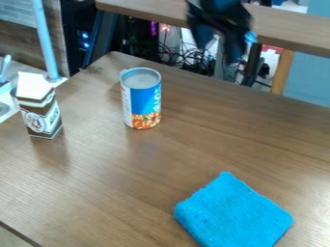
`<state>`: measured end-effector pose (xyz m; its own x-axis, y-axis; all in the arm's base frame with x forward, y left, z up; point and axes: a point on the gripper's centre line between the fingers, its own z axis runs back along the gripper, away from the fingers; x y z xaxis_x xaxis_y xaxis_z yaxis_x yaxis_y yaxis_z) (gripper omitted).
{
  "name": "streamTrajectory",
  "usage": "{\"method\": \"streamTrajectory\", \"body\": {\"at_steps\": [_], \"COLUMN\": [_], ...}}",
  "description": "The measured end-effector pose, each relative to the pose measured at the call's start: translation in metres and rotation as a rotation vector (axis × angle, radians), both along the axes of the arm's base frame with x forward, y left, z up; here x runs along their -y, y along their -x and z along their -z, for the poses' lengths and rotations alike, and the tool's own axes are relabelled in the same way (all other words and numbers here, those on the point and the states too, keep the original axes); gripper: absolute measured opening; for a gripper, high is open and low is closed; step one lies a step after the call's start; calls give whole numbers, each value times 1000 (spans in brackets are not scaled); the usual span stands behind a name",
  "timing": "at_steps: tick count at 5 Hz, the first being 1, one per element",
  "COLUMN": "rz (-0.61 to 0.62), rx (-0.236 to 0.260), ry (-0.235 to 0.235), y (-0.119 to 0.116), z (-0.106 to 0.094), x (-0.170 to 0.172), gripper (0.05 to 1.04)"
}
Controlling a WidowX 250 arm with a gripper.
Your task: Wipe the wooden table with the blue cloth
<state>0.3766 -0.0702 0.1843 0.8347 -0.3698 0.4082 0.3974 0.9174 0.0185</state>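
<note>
The black gripper [218,53] hangs at the top, right of centre, above the far edge of the table. Its two fingers stand apart, with nothing seen between them. Nearest to it, lower left, is an upright can [142,98] with a blue and white label and a silver top. A brown and white carton [42,112] with a slanted white top stands at the left. A folded bright blue cloth [233,213] lies flat at the lower right. The gripper touches none of these.
The brown wooden table [122,178] spans most of the view. A light blue post [46,41] rises behind the carton. Another wooden surface [290,28] crosses the top right, with tangled cables [185,58] in the gap beyond the table.
</note>
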Motion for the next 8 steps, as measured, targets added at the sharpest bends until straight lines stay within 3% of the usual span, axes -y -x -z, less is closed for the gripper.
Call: {"method": "streamTrajectory", "body": {"at_steps": [1,2,4,5,8], "rz": [67,125,136,155,165], "rx": [-50,-109,-218,-233,-312], "ry": [17,-2,-66,-81,-105], "y": [12,29,71,88,103], "z": [26,58,101,109,133], "x": [52,82,86,89,82], "gripper": [1009,1009,1009,1009,1009]}}
